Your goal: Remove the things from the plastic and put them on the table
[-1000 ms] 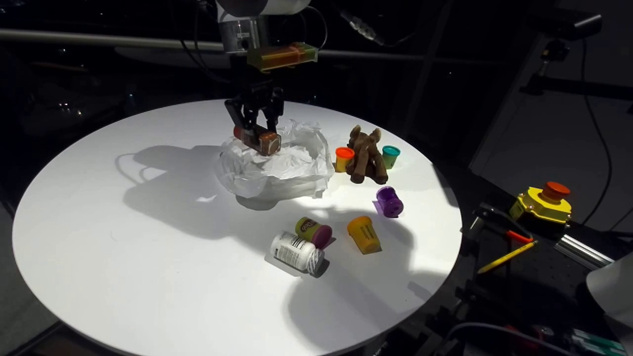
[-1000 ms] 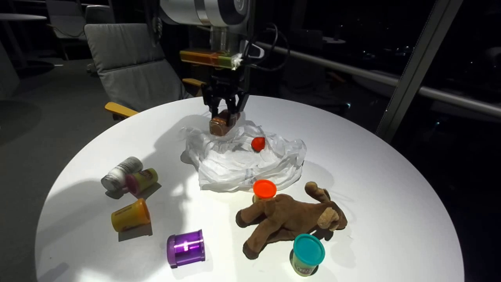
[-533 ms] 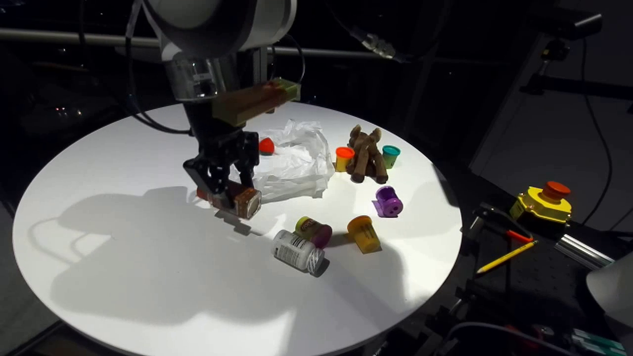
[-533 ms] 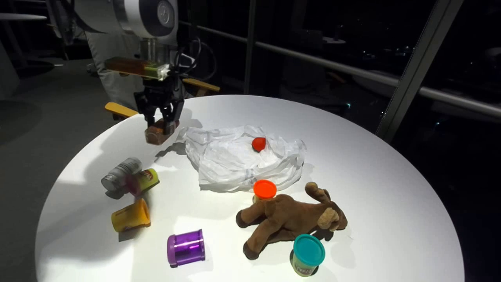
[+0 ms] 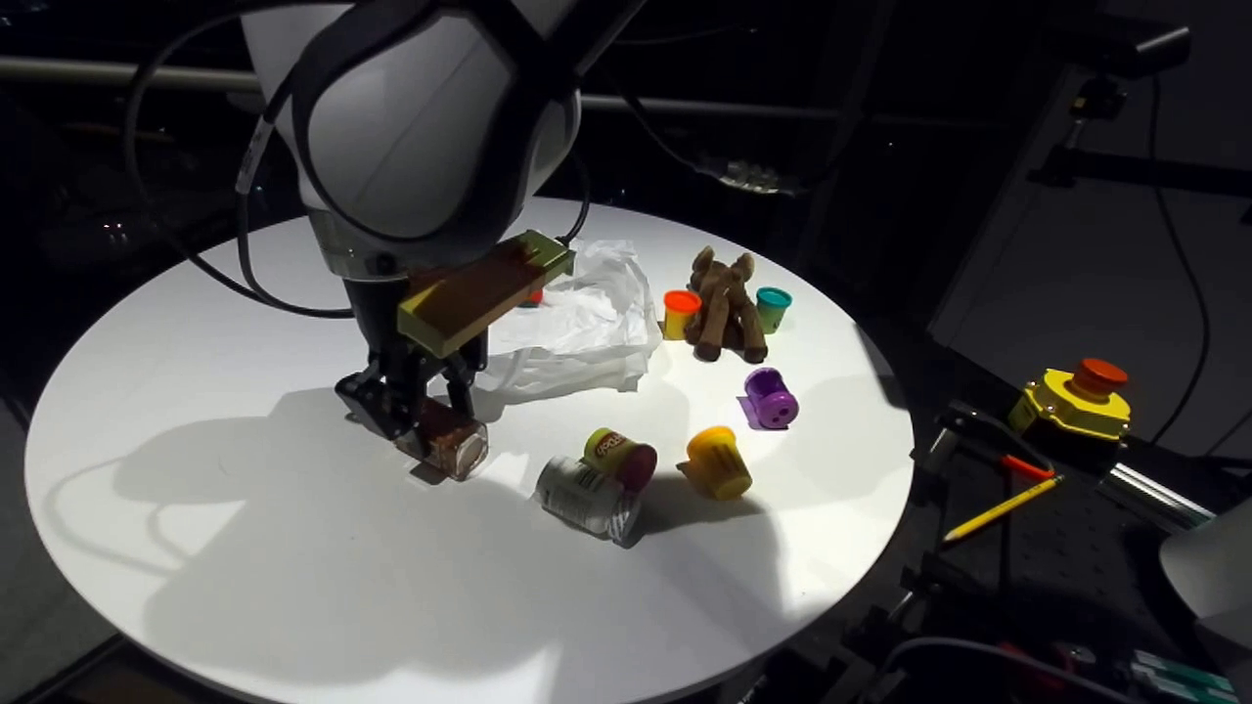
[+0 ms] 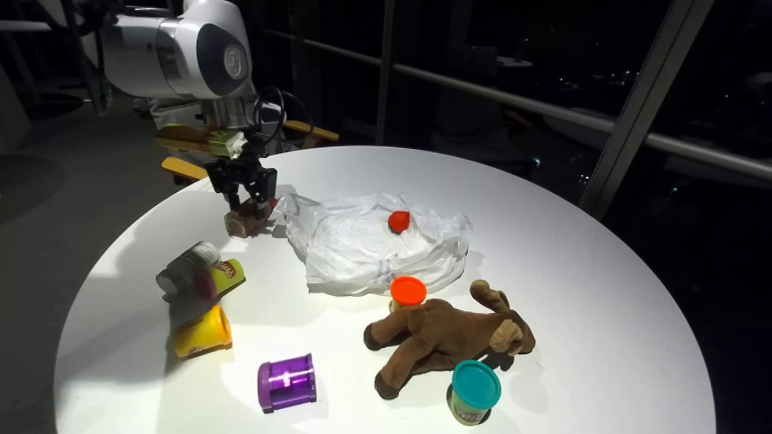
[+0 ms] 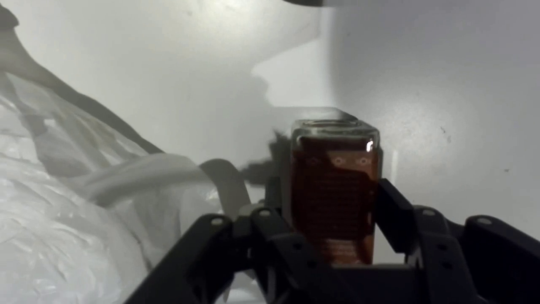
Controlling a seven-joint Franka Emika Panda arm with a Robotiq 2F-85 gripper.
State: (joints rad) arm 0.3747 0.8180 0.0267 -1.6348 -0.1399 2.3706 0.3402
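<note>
Wrist view: my gripper (image 7: pixel 328 190) straddles the red-brown bottle (image 7: pixel 337 194) beside the plastic bag (image 7: pixel 84 219); I can't tell if it grips. The plush (image 6: pixel 449 337) and six others (image 6: pixel 286 383) lie on the desk (image 6: pixel 603 271); one red piece (image 6: pixel 398 221) remains on the bag.

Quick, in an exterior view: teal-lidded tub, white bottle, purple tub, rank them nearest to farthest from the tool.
In an exterior view:
1. White bottle: lying lower left of the tool.
2. Purple tub: on its side, lower and slightly right.
3. Teal-lidded tub: upright, far to the lower right.
</note>
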